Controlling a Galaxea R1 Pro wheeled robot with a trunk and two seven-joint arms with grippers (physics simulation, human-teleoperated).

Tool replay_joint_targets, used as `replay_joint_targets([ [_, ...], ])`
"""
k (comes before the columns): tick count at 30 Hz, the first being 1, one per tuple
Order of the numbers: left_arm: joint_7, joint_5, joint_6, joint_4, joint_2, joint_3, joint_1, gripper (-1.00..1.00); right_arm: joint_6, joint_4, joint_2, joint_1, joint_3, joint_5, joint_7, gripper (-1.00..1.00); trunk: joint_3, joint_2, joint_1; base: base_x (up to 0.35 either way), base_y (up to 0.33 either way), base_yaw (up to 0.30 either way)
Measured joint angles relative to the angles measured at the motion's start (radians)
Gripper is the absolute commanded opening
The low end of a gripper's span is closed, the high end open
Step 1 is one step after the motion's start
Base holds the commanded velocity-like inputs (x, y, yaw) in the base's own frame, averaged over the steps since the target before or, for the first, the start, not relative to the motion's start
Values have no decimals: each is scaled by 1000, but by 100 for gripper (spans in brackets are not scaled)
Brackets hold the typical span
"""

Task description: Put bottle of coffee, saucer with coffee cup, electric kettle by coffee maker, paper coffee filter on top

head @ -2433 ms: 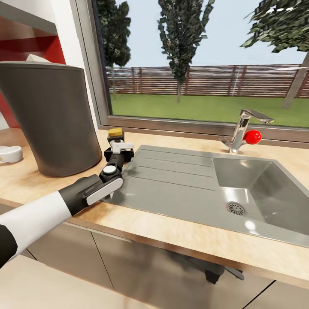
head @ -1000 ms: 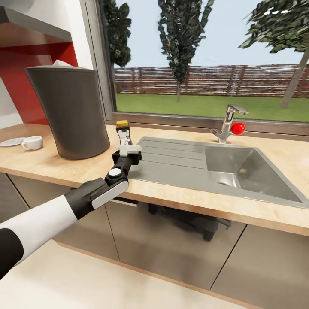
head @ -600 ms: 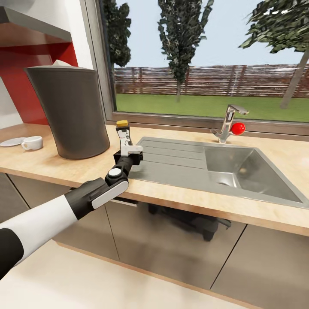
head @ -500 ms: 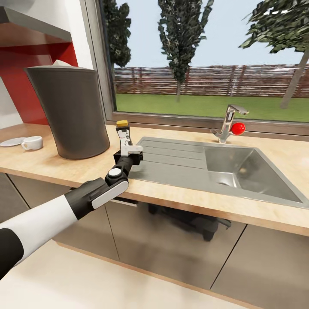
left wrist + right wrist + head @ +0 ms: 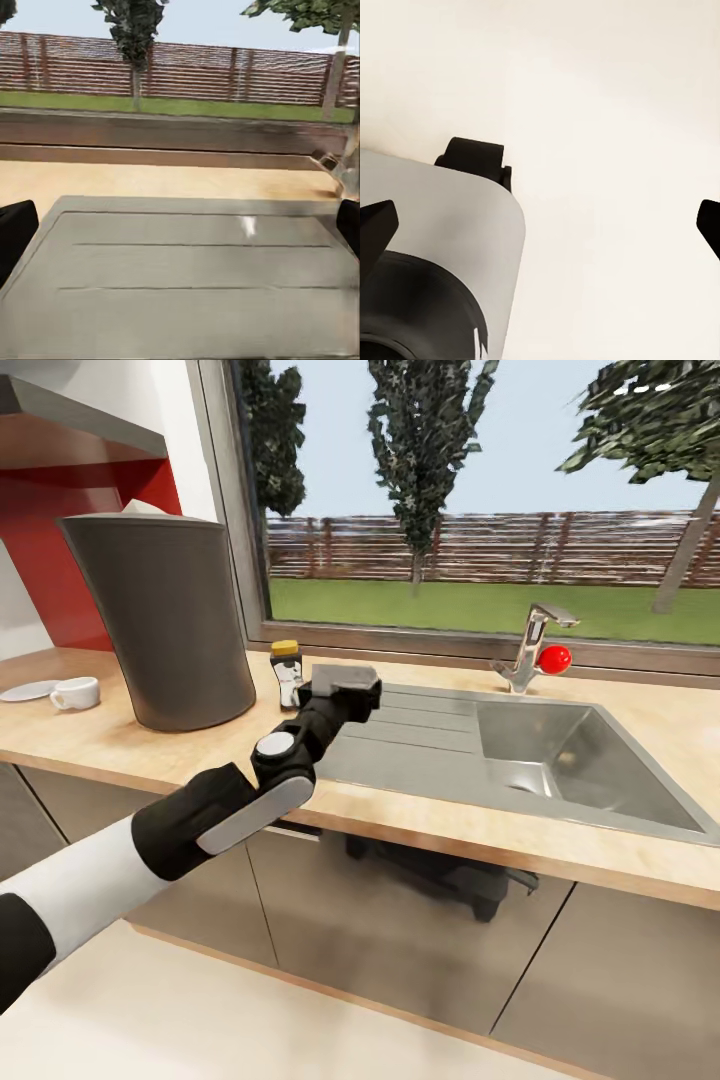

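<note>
while resting on the countertop (image 5: 120, 745), stands upright between coffee maker (image 5: 165, 622) and sink (image 5: 480, 750): bottle of coffee (image 5: 287, 674), yellow lid up, free of any grip. hovers just beside the bottle, over the sink's ribbed drainboard (image 5: 187, 270): left gripper (image 5: 345, 682), not touching it. spread wide, with dark fingertips (image 5: 15, 232) at both edges of the left wrist view and nothing held between them. pokes up pale from the top of the coffee maker: paper filter (image 5: 140, 508). sits further along the countertop on the far side of the coffee maker: white cup (image 5: 76, 692), beside the saucer (image 5: 28, 690) rather than on it. stands at the back of the sink under the window: tap (image 5: 532, 650) with a red knob. points at pale floor over part of the robot's base: right gripper (image 5: 544, 225), also parted wide and empty.
</note>
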Motion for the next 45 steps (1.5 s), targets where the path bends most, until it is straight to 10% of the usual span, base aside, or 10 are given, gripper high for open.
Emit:
replay_joint_targets([
  [10, -290, 0, 7, -25, 1, 6, 0, 100, 0, 0, 0, 0, 0, 1, 0, 100, 0, 0, 0, 0, 0, 0],
  [19, -777, -2, 7, -7, 5, 4, 0, 100, 0, 0, 0, 0, 0, 1, 0, 100, 0, 0, 0, 0, 0, 0],
  [20, -908, -3, 6, 7, 8, -6, 0, 100, 0, 0, 0, 0, 0, 2, 0, 100, 0, 0, 0, 0, 0, 0],
  [31, -1341, -4, -6, 61, 40, -90, 3, 100, 0, 0, 0, 0, 0, 2, 0, 100, 0, 0, 0, 0, 0, 0],
  [39, -1385, -4, -115, 59, 80, -225, 36, 100, 0, 0, 0, 0, 0, 2, 0, 100, 0, 0, 0, 0, 0, 0],
  [45, -1390, 126, -351, 53, 196, -516, 52, 100, 0, 0, 0, 0, 1, 2, 0, 100, 0, 0, 0, 0, 0, 0],
])
